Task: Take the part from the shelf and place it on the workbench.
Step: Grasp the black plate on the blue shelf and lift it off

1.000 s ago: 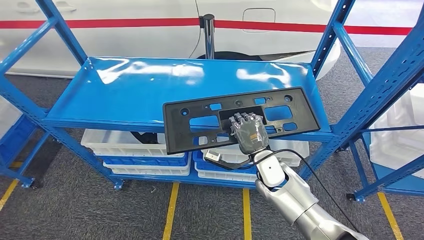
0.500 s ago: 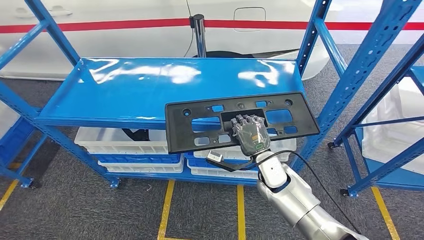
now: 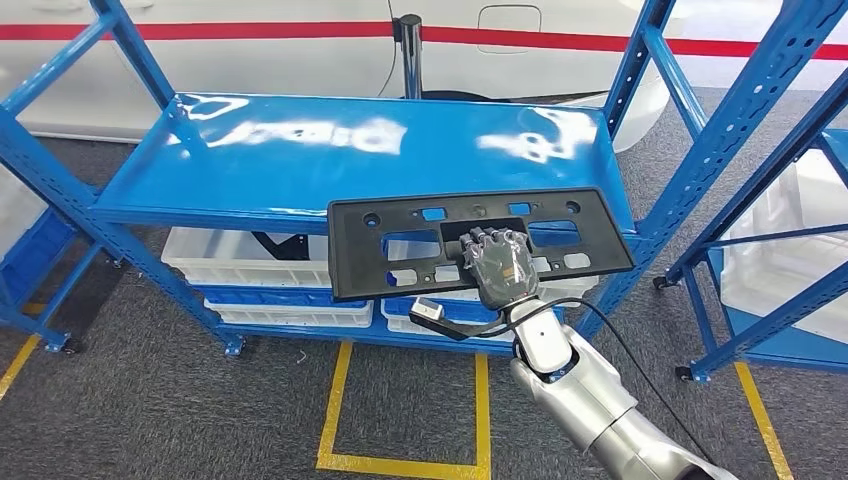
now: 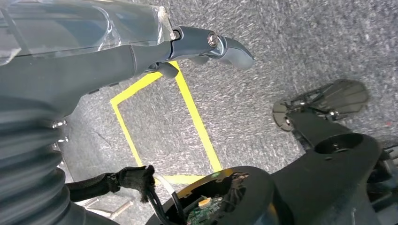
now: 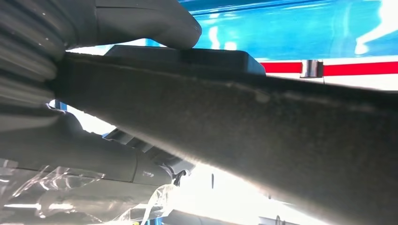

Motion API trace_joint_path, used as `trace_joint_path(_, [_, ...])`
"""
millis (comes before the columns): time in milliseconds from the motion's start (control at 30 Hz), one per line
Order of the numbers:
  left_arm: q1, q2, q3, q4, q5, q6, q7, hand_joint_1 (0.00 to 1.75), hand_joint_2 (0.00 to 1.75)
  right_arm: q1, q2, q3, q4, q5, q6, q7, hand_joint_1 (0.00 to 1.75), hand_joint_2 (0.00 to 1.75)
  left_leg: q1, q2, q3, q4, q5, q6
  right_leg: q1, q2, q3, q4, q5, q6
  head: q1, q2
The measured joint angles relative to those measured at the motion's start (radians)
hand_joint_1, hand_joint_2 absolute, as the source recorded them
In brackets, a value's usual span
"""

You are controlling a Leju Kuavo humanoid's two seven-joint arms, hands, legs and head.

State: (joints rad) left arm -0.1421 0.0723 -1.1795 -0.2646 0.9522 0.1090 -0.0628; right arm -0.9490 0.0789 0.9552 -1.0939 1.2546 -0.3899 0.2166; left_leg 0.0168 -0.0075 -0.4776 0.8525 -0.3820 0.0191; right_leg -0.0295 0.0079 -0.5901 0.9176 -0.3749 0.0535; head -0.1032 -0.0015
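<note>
One part: black plate frame (image 3: 478, 245) held flat, clear of the blue shelf (image 3: 300, 170) at 12 o'clock.
Right hand (image 3: 500, 268): fingers clamped on the near edge.
Left hand (image 4: 141, 47): hangs by the floor; fingers cannot tell.
Risk: one-sided hold; the long end at 9 o'clock may sag, swing or clip an upright (image 3: 735, 110) while turning.

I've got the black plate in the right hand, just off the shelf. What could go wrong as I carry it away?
The right robot hand holds the black plate near one long edge, so most of it overhangs and it may tip or slip. The plate's far end sits close to the blue shelf upright; turning could clip it. The cable looping beside the wrist could snag.
</note>
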Motion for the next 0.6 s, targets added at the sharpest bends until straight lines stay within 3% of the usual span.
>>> trace_joint_path(33, [0.000, -0.001, 0.000, 0.000, 0.000, 0.000, 0.002, 0.00, 1.75, 0.001, 0.000, 0.000, 0.000, -0.002, 0.001, 0.001, 1.75, 1.75, 0.001, 0.001, -0.006, -0.002, 0.007, 0.010, 0.000, -0.001, -0.022, 0.054, -0.042, 0.003, 0.000, 0.000])
trace_joint_path(100, [0.000, -0.002, 0.000, 0.000, 0.000, 0.001, 0.004, 0.00, 1.75, 0.004, -0.002, 0.000, 0.000, -0.009, 0.004, 0.002, 1.75, 1.75, -0.004, 0.003, -0.022, 0.000, 0.018, 0.023, 0.002, -0.002, -0.077, 0.213, -0.135, 0.005, 0.000, 0.000])
trace_joint_path(133, [0.000, -0.002, 0.000, 0.000, 0.000, 0.001, 0.005, 0.00, 1.75, 0.008, -0.003, 0.000, 0.000, -0.012, 0.005, 0.002, 1.75, 1.75, -0.007, 0.004, -0.029, 0.000, 0.024, 0.026, 0.003, -0.002, -0.096, 0.277, -0.162, 0.005, 0.000, 0.000])
trace_joint_path(167, [0.001, -0.003, 0.000, 0.000, 0.000, 0.001, 0.005, 0.00, 1.75, 0.011, -0.004, 0.000, 0.000, -0.015, 0.007, 0.002, 1.75, 1.75, -0.009, 0.004, -0.035, 0.001, 0.030, 0.028, 0.004, -0.002, -0.097, 0.305, -0.169, 0.003, 0.000, 0.000])
trace_joint_path(200, [0.002, -0.003, 0.000, 0.000, -0.001, 0.001, 0.005, 0.00, 1.75, 0.014, -0.004, 0.000, 0.000, -0.017, 0.009, 0.002, 1.75, 1.75, -0.011, 0.004, -0.041, 0.001, 0.035, 0.028, 0.006, -0.002, -0.077, 0.289, -0.157, -0.001, 0.000, 0.000])
trace_joint_path(233, [0.002, -0.003, 0.000, 0.000, -0.001, 0.001, 0.005, 0.00, 1.75, 0.016, -0.004, 0.000, -0.001, -0.018, 0.011, 0.003, 1.75, 1.75, -0.013, 0.004, -0.046, 0.001, 0.040, 0.027, 0.008, -0.002, -0.039, 0.235, -0.132, -0.007, 0.000, 0.000])
trace_joint_path(300, [0.002, -0.005, 0.000, 0.000, -0.002, 0.001, 0.005, 0.00, 1.75, 0.014, -0.004, 0.000, -0.007, -0.019, 0.012, 0.006, 1.75, 1.75, -0.016, 0.003, -0.052, 0.002, 0.048, 0.022, 0.017, -0.002, 0.064, 0.076, -0.080, -0.024, 0.000, 0.000])
trace_joint_path(367, [0.001, -0.007, 0.000, -0.001, -0.002, 0.001, 0.005, 0.00, 1.75, 0.011, -0.004, -0.001, -0.014, -0.020, 0.012, 0.011, 1.75, 1.75, -0.018, 0.003, -0.059, 0.003, 0.060, 0.012, 0.026, -0.002, 0.122, -0.022, -0.056, -0.035, 0.000, 0.000])
trace_joint_path(467, [0.000, -0.008, 0.000, -0.001, -0.003, 0.001, 0.005, 0.00, 1.75, 0.010, -0.005, -0.001, -0.017, -0.021, 0.007, 0.015, 1.75, 1.75, -0.019, 0.003, -0.070, 0.003, 0.074, -0.001, 0.026, -0.004, 0.120, -0.040, -0.046, -0.043, 0.000, 0.000])
trace_joint_path(500, [0.000, -0.007, 0.000, -0.001, -0.004, 0.001, 0.006, 0.00, 1.75, 0.010, -0.006, -0.001, -0.017, -0.021, 0.003, 0.015, 1.75, 1.75, -0.020, 0.003, -0.078, 0.010, 0.065, -0.005, 0.022, -0.005, 0.115, -0.044, -0.040, -0.047, 0.000, 0.000])
trace_joint_path(533, [0.000, -0.007, 0.000, -0.001, -0.005, 0.001, 0.006, 0.00, 1.75, 0.010, -0.006, -0.001, -0.017, -0.022, -0.002, 0.014, 1.75, 1.75, -0.019, 0.003, -0.091, 0.037, 0.038, -0.010, 0.018, -0.007, 0.108, -0.048, -0.032, -0.053, 0.000, 0.000])
trace_joint_path(600, [-0.002, -0.006, 0.000, 0.000, -0.010, 0.001, 0.008, 0.00, 1.75, 0.011, -0.006, -0.002, -0.017, -0.025, -0.013, 0.011, 1.75, 1.75, -0.015, 0.003, -0.138, 0.160, -0.057, -0.022, 0.016, -0.009, 0.086, -0.049, -0.013, -0.062, 0.000, 0.000])
